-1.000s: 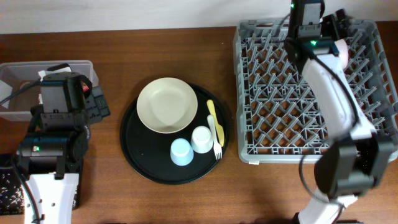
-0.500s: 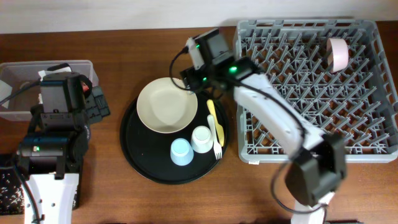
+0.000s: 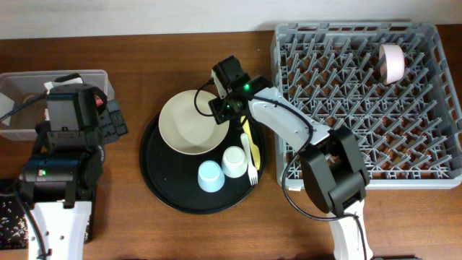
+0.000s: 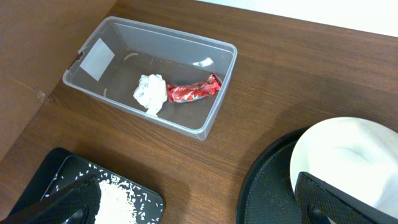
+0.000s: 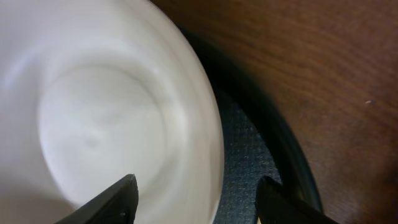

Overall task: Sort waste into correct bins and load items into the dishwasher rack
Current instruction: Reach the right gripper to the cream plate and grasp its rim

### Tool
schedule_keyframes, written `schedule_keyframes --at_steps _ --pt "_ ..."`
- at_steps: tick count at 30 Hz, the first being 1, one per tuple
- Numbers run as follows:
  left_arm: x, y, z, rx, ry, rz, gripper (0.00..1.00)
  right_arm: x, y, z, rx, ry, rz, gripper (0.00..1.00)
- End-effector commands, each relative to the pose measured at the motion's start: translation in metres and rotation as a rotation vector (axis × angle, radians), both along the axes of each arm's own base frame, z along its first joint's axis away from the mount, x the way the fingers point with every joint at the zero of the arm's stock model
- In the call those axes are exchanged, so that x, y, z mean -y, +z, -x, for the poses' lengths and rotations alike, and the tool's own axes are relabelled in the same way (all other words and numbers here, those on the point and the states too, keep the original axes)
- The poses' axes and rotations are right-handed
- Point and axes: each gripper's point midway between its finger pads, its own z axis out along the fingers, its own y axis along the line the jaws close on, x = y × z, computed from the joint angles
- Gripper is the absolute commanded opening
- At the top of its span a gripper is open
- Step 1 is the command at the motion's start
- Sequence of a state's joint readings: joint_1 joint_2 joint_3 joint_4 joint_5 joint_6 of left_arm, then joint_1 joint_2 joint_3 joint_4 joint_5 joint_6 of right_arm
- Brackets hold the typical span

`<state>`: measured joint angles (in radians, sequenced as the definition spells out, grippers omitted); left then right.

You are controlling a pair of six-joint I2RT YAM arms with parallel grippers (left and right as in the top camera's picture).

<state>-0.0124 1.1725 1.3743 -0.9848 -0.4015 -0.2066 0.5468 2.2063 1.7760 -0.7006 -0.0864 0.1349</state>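
The large cream bowl [image 3: 189,124] is smooth, glossy and empty. It sits upright on the round black tray [image 3: 160,180] on the worktop [image 3: 144,58]. The right tool [image 5: 198,200] straddles the bowl's rim with its jaws apart, one finger inside and one outside. The left tool [image 4: 199,208] hangs wide open and holds nothing, near the clear tub [image 4: 219,87], which contains a crumpled tissue [image 4: 151,93] and a red wrapper [image 4: 194,91].

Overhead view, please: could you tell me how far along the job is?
Done: the crumpled tissue and red wrapper lie in the clear tub, rice grains in the black bin, and the pink bowl sits in the dishwasher rack. In hand: the right gripper straddles the rim of the cream bowl, jaws not closed. Remaining: that bowl, the blue cup, white cup, white fork and yellow knife, all on the round black tray.
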Motion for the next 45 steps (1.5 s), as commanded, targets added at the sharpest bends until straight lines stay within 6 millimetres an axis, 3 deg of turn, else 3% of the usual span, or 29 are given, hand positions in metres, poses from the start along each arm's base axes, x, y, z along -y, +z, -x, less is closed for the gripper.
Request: schedule_keyframes --at_steps 1,4,6,12,14,33,34,37,40,41,43,45 --pt "-0.004 0.004 0.002 0.013 0.020 -0.004 0.99 0.000 -0.017 0.008 -0.049 0.004 0.011 0.59" --pt "-0.004 0.004 0.002 0.013 0.020 -0.004 0.99 0.002 -0.020 0.012 -0.065 0.004 0.022 0.58" --pt "-0.004 0.004 0.002 0.013 0.020 -0.004 0.99 0.003 -0.021 0.013 -0.068 0.004 0.023 0.48" --pt "-0.004 0.004 0.002 0.013 0.021 -0.004 0.99 0.006 -0.033 0.018 -0.083 0.004 0.033 0.47" --pt "-0.004 0.004 0.002 0.013 0.020 -0.004 0.99 0.007 -0.037 0.019 -0.082 0.004 0.033 0.43" --pt "-0.004 0.004 0.002 0.013 0.020 -0.004 0.99 -0.009 -0.012 -0.009 0.031 0.003 -0.036 0.32" --pt "-0.004 0.004 0.002 0.012 0.020 -0.004 0.99 -0.010 -0.010 -0.010 0.035 0.003 -0.039 0.29" --pt "-0.004 0.004 0.002 0.012 0.020 -0.004 0.99 -0.010 -0.009 -0.010 0.035 0.003 -0.039 0.09" --pt "-0.004 0.004 0.002 0.012 0.020 -0.004 0.99 -0.010 -0.008 -0.010 0.036 0.003 -0.039 0.05" --pt "-0.004 0.004 0.002 0.012 0.020 -0.004 0.99 -0.010 -0.009 -0.009 0.033 0.003 -0.038 0.06" --pt "-0.004 0.004 0.002 0.012 0.020 -0.004 0.99 -0.009 -0.010 -0.008 0.028 0.003 -0.035 0.20" --pt "-0.004 0.004 0.002 0.012 0.020 -0.004 0.99 -0.009 -0.011 -0.006 0.020 0.004 -0.030 0.23"
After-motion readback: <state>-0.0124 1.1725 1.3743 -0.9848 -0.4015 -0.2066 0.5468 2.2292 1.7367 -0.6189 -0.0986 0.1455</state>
